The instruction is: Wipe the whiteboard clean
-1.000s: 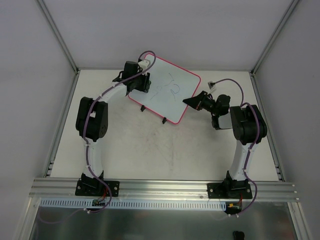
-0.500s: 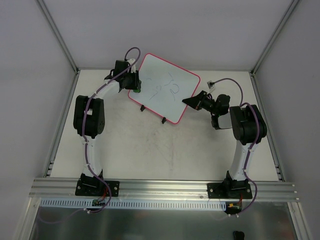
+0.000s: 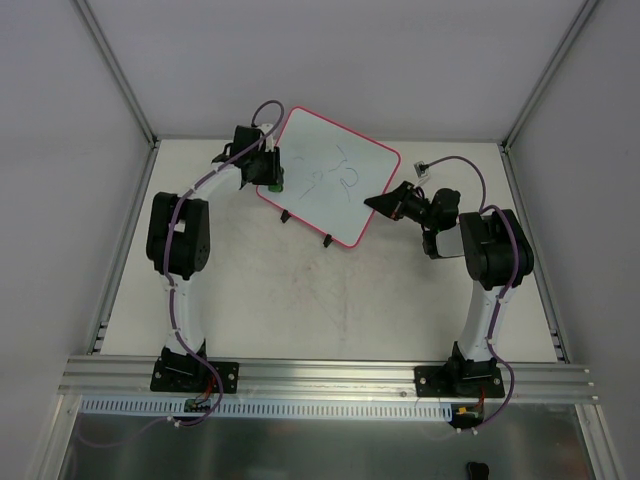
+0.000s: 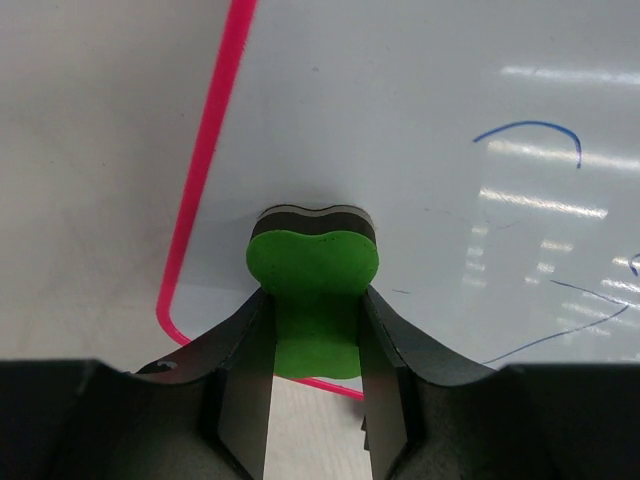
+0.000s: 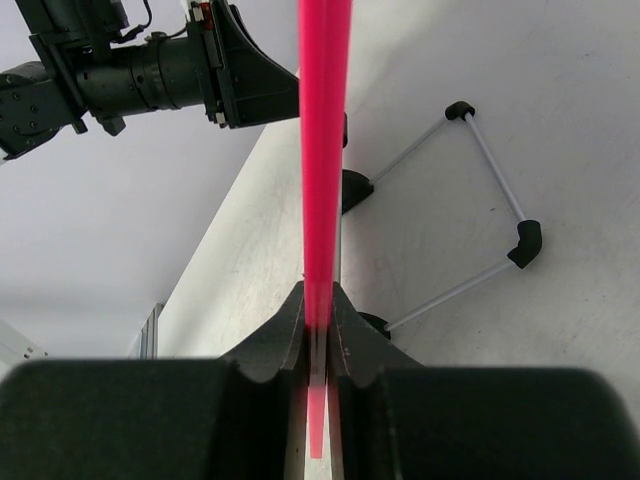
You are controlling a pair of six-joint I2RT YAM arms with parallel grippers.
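Left end effector (image 4: pixel 315 310) clasping green eraser (image 4: pixel 312 270) by whiteboard (image 4: pixel 420 120) edge, right end effector (image 5: pixel 318 300) pinching its rim

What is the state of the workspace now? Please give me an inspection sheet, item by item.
surface: white table, faint scuffs.
job's things: whiteboard on its wire stand, pen marks not yet wiped; green eraser at its left corner.
clutter: none on the table.
grippers: left gripper shut on the green eraser; right gripper clamps the board's pink frame.
cables: purple cables along both arms.
surroundings: white walls, aluminium rail.
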